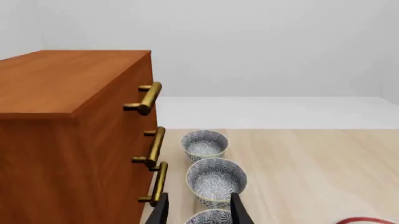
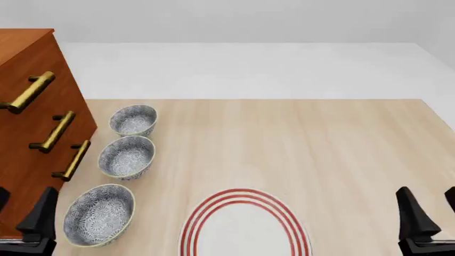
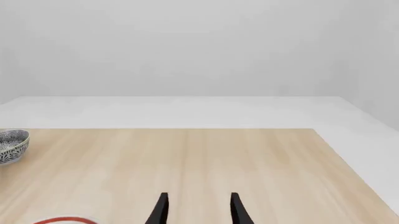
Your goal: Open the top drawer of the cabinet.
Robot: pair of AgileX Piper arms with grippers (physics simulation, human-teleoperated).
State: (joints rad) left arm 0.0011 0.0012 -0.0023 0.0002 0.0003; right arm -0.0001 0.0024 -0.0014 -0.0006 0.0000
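Observation:
The cabinet is a tall reddish-brown wooden chest at the table's left edge. Three brass bar handles run down its front. The top drawer carries the uppermost handle, and its front looks flush with the rest of the face. In the left wrist view the cabinet fills the side, with the top drawer's handle far ahead of my left gripper. My left gripper is open and empty beside the cabinet's lower front. My right gripper is open and empty at the near right.
Three patterned bowls stand in a row beside the cabinet's front, the nearest close to my left gripper. A white plate with red rings lies near the front centre. The two lower handles sit under the top one.

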